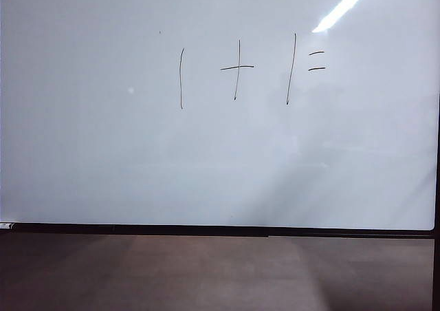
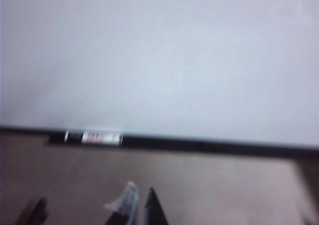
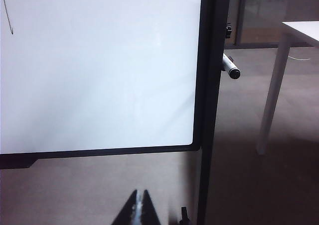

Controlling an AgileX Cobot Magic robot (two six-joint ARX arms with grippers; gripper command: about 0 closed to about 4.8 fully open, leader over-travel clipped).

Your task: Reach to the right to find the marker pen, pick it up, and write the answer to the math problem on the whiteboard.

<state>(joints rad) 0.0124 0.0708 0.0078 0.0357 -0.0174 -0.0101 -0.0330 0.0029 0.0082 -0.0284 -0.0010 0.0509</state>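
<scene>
Both grippers, left [image 2: 140, 202] and right [image 3: 139, 205], pressed together below whiteboard [image 3: 99, 85] frame; marker pen [image 3: 231, 68] beyond its edge.

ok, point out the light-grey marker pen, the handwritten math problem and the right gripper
light-grey marker pen [image 3: 231, 68]: right wrist view, barrel near dark end, beside board frame.
handwritten black math problem [image 1: 237, 68]: exterior view, plus sign crossing.
right gripper [image 3: 139, 205]: right wrist view, between the shut fingertips.

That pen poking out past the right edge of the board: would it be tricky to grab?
Probably a little. The marker pen looks slim, round and smooth, so it may slip or roll if nudged. It seems stiff and light. The shut right gripper sits low, well short of it.
</scene>
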